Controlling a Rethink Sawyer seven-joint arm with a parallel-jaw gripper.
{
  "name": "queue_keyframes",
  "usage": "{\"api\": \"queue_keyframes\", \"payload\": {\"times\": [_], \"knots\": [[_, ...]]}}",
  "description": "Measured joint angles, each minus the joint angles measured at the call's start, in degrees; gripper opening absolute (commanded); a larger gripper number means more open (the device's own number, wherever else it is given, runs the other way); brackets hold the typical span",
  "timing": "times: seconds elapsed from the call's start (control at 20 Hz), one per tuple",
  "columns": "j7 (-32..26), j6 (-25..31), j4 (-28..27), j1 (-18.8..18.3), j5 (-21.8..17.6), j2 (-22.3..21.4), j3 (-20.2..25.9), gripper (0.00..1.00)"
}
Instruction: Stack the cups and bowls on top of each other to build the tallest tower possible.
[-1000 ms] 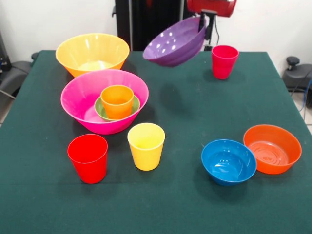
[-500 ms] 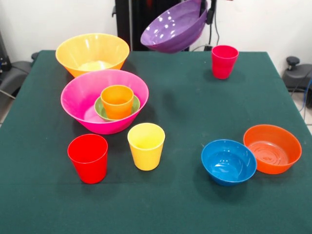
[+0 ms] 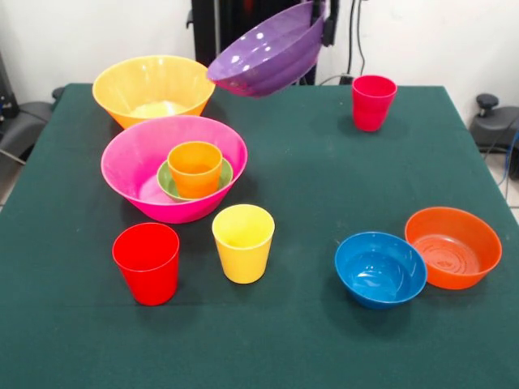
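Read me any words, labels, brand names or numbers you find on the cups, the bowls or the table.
None: no readable text shows anywhere. The raised glossy purple plastic bowl, big hot-pink plastic bowl, red plastic cup, yellow plastic cup and dark green table cloth are all plain.

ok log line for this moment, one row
claw: holds purple bowl by rim, tilted, in air | tower: pink bowl > green bowl > orange cup | next: likely purple bowl to tower

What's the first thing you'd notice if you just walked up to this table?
The purple bowl hangs tilted in the air above the table's far side, held at its rim by the gripper. Below, left of middle, the big hot-pink bowl holds a green bowl with an orange cup inside.
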Motion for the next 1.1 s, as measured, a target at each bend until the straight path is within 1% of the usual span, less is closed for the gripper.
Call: {"api": "queue_keyframes", "payload": {"times": [0.35,0.65,1.1], "knots": [[0.00,0.00,-3.10,-4.86,-0.04,2.42,1.95,0.00],[0.00,0.01,-3.67,-7.90,-0.05,4.47,3.73,0.00],[0.00,-0.49,-3.69,-10.87,-0.05,7.32,6.71,0.00]]}}
